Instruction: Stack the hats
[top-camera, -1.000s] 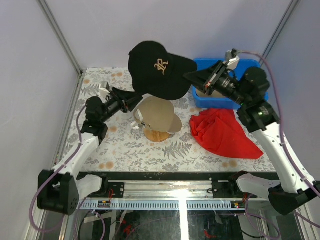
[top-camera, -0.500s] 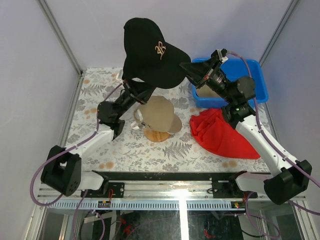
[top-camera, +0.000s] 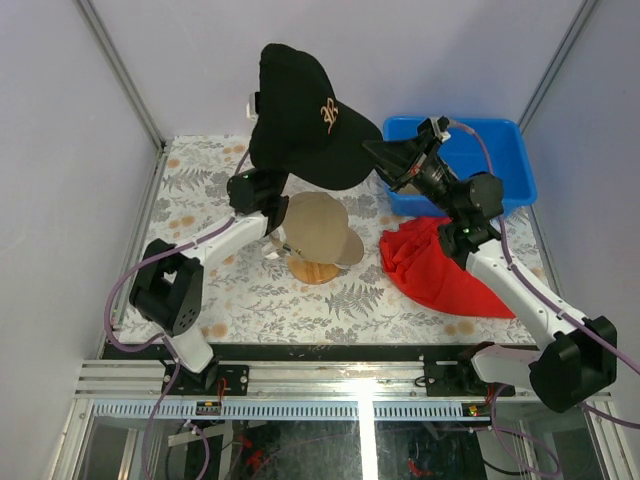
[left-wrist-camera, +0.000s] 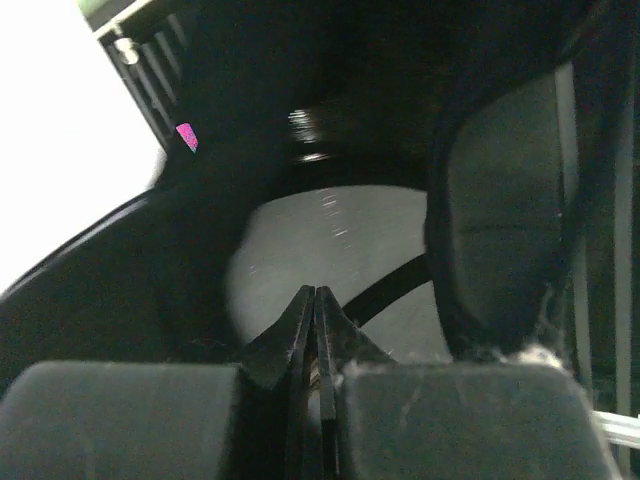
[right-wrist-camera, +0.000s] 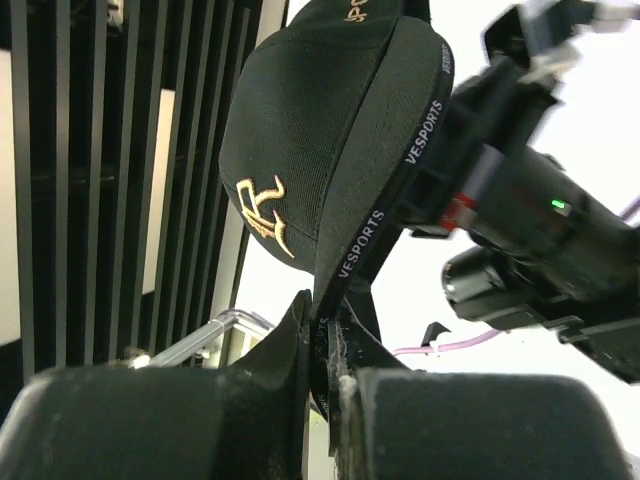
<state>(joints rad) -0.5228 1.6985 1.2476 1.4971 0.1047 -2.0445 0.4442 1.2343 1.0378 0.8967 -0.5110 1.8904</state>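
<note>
The black cap with a gold logo hangs tipped on edge, high above a tan cap that sits on the wooden stand. My left gripper is mostly hidden at the cap's back left edge. In the left wrist view it is shut inside the cap's dark lining. My right gripper is shut on the brim. In the right wrist view it pinches the brim edge of the black cap. The white cap is out of view, and the second tan cap is partly visible in the blue bin.
A crumpled red cloth lies right of the stand. A blue bin stands at the back right behind my right arm. The enclosure's walls close in the left, back and right sides.
The black cap has been lifted and tipped more upright. My left arm has swung in toward the middle and reached up under the cap. My right gripper has moved slightly left with the brim.
</note>
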